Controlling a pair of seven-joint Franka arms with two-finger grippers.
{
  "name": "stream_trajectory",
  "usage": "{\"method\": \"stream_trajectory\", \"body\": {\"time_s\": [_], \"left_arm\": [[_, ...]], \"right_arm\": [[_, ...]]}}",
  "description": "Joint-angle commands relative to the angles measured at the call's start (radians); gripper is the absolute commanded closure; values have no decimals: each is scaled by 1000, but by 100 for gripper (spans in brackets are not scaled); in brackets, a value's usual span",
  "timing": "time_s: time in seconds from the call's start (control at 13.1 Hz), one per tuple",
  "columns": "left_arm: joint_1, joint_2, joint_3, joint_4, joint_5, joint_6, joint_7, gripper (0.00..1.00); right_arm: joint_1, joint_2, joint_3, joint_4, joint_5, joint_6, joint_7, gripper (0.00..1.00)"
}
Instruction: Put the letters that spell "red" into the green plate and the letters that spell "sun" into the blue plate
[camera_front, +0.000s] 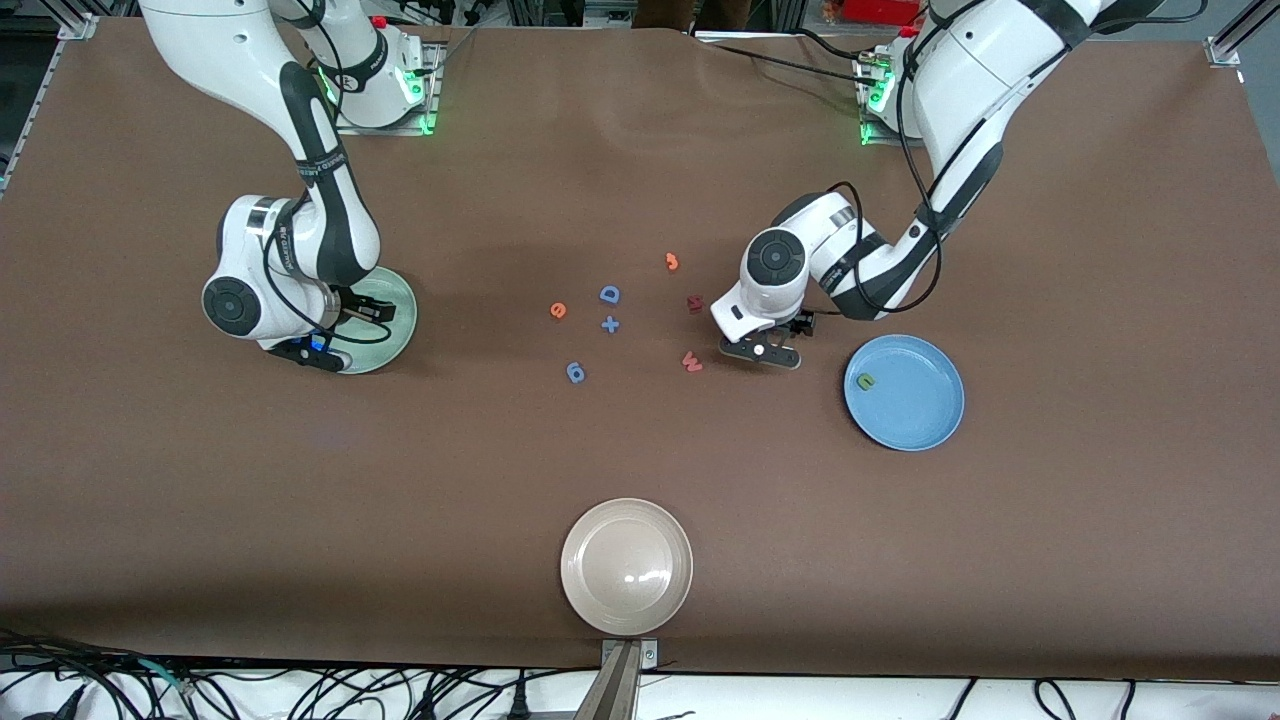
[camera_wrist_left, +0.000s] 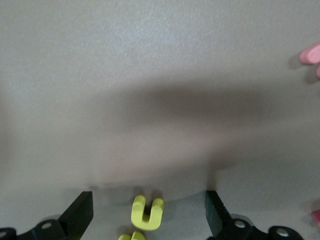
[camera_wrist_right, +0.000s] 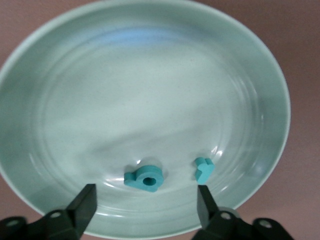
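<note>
1. Our right claw (camera_wrist_right: 142, 212) hangs open over the pale mint-green round plate (camera_wrist_right: 150, 75); the teal foam "d" (camera_wrist_right: 144, 178) and teal foam "r" (camera_wrist_right: 204, 168) lie inside.
2. Our left claw (camera_wrist_left: 150, 217) stands open around a yellow foam "n" (camera_wrist_left: 146, 212) on the brown surface (camera_front: 1050, 250), beside the mid-blue round plate (camera_front: 925, 410) holding the olive-green foam "u" (camera_front: 865, 381).
3. The orange foam "e" (camera_front: 558, 310) waits among decoys; we risk pinching a neighbouring yellow piece (camera_wrist_left: 131, 236) too.

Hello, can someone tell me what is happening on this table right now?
Two arms sort foam letters into plates. The right pincer hangs open over the green plate, where the teal "d" and teal "r" lie. The left pincer stands open around a yellow letter on the table. The olive "u" lies in the blue plate. The orange "e" waits.
</note>
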Motion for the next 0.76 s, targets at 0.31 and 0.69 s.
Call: {"method": "stream_trajectory", "body": {"time_s": [0.31,0.69], "left_arm": [[45,-47,-43,-73,25,-13,4,12],[52,-44,-43,-64,26,-10,4,58]], "right_arm": [[18,-61,103,138,17,-148,288,1],[46,-38,250,203,120,-70,549,1]]}}
